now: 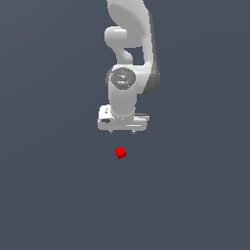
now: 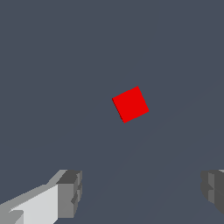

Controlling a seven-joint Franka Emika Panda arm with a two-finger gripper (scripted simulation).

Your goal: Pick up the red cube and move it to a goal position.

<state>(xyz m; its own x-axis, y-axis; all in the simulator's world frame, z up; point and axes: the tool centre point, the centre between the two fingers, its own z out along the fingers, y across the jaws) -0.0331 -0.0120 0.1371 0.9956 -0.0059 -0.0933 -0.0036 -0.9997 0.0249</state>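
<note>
The red cube is tiny and lies on the dark grey floor, turned at an angle. My white gripper hangs above and a little behind it, not touching. In the wrist view the red cube sits in the middle, clear of both fingers. The two grey fingertips stand wide apart at the picture's edges, so the gripper is open with nothing between them.
The plain dark grey floor spreads all around the cube. The white arm rises behind the gripper. No goal marker shows in either view.
</note>
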